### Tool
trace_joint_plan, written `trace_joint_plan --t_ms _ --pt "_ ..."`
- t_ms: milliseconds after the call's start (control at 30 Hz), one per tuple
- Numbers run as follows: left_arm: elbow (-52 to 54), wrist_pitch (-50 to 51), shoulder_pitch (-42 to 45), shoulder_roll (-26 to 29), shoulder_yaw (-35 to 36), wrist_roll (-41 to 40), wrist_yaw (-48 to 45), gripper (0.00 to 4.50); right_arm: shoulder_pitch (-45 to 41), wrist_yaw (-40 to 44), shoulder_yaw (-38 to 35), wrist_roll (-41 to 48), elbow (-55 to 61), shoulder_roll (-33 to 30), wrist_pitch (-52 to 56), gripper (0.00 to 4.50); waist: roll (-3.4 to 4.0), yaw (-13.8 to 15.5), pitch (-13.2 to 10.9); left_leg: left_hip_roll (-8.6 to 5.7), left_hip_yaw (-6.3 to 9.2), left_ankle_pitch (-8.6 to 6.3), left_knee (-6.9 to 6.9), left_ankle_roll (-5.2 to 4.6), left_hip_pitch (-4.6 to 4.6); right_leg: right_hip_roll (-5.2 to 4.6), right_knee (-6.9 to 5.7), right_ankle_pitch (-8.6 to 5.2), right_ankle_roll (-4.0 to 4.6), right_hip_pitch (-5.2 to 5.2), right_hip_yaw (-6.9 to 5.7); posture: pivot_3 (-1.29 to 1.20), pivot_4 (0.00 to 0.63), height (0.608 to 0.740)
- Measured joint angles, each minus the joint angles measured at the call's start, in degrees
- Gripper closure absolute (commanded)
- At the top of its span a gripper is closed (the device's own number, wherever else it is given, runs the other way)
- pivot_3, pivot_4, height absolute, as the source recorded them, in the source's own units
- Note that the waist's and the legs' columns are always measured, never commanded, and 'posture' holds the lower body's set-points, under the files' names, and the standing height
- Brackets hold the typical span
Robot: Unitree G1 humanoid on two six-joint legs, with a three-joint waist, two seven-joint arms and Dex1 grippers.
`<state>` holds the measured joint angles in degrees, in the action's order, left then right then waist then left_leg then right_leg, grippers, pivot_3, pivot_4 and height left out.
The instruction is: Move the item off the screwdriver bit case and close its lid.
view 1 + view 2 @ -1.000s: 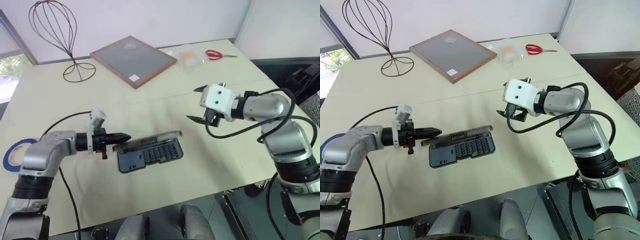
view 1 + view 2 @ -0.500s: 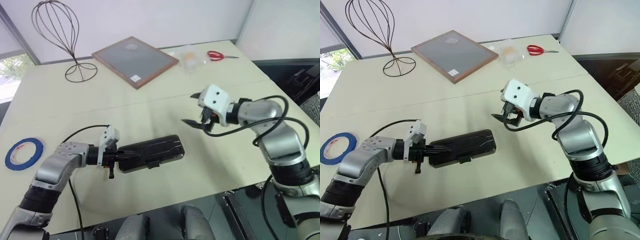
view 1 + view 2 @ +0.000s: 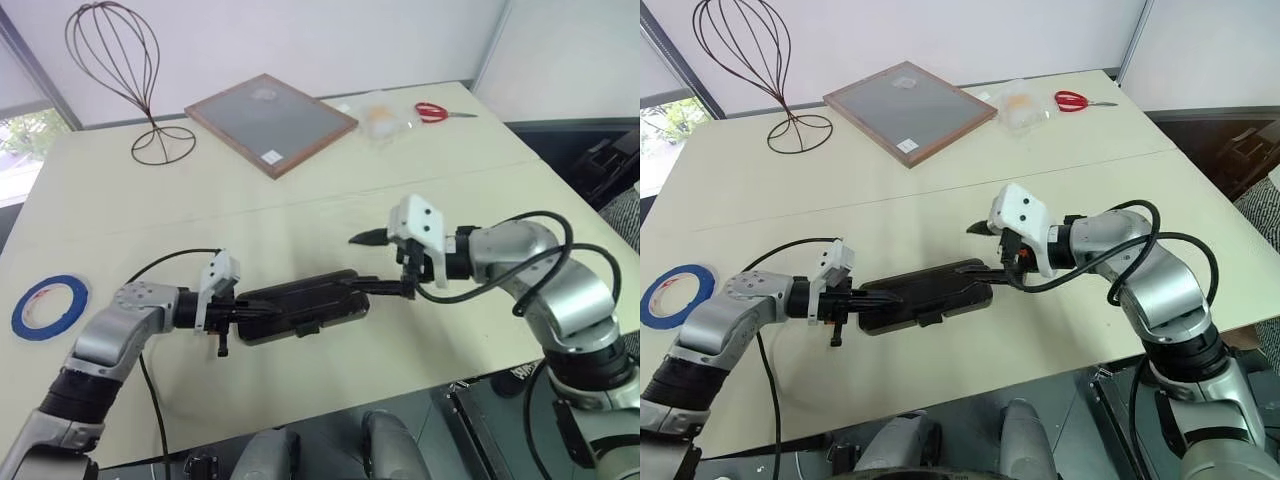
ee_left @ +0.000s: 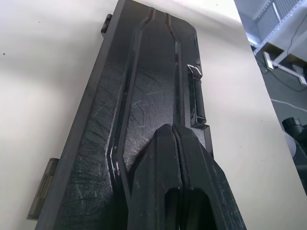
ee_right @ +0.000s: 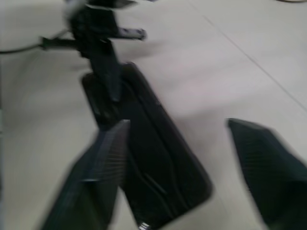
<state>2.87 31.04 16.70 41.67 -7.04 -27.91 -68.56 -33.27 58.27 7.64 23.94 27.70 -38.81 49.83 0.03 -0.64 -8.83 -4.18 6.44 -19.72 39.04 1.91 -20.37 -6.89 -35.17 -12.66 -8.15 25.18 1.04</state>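
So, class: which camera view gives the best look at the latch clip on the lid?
The left wrist view: the latch clip sits close and sharp on the lid. In both eye views it is a small tab; the right wrist view is blurred.

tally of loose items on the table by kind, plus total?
Screwdriver bit case, lid down: 1
Wood-framed grey board: 1
Wire stand: 1
Blue tape roll: 1
Red-handled scissors: 1
Clear bag: 1
Total: 6

Under the left gripper's point(image 4: 175, 143) black fingers, the lid point(image 4: 144, 96) looks near-black, perhaps smoky brown; blue tape roll point(image 3: 48, 306), red-handled scissors point(image 3: 432, 110).
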Motion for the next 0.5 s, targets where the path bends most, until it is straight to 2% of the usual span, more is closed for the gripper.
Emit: trace_joint_plan --t_ms 67,100,267,500 --pt "-0.39 1.16 1.09 -0.59 0.12 -0.38 0.19 4.50 -0.02 -0.32 0.41 1.61 0.02 0.82 0.92 4.05 0.00 0.08 0.00 0.00 0.02 0.00 0.01 0.00 -0.01 0.00 0.00 0.00 0.00 0.00 -0.01 0.00 0.150 0.740" --pt "-0.67 1.95 1.78 -0.91 0.21 -0.55 0.64 4.50 -0.03 -0.47 0.91 2.05 0.02 1.28 1.06 4.45 -0.01 0.08 -0.01 0.00 0.03 0.00 0.02 0.00 -0.02 0.00 0.00 0.00 0.00 0.00 -0.03 0.00 0.150 0.740" --pt "-3.79 7.13 9.13 -3.61 1.33 -1.59 3.34 4.50 0.07 -1.51 6.05 2.61 0.07 2.34 1.86 4.45 -0.15 0.02 -0.09 -0.02 0.05 0.00 0.06 0.00 -0.15 0.00 -0.01 0.00 -0.01 0.12 -0.05 0.00 0.150 0.740" --pt "-10.76 5.50 18.15 -5.43 0.88 0.28 2.16 4.50 0.97 -3.16 12.76 1.58 -0.05 2.98 2.31 4.45 -0.16 -0.14 -0.10 -0.04 0.02 0.00 0.04 0.00 -0.17 0.00 0.00 0.00 -0.01 0.17 -0.05 0.00 0.150 0.740"
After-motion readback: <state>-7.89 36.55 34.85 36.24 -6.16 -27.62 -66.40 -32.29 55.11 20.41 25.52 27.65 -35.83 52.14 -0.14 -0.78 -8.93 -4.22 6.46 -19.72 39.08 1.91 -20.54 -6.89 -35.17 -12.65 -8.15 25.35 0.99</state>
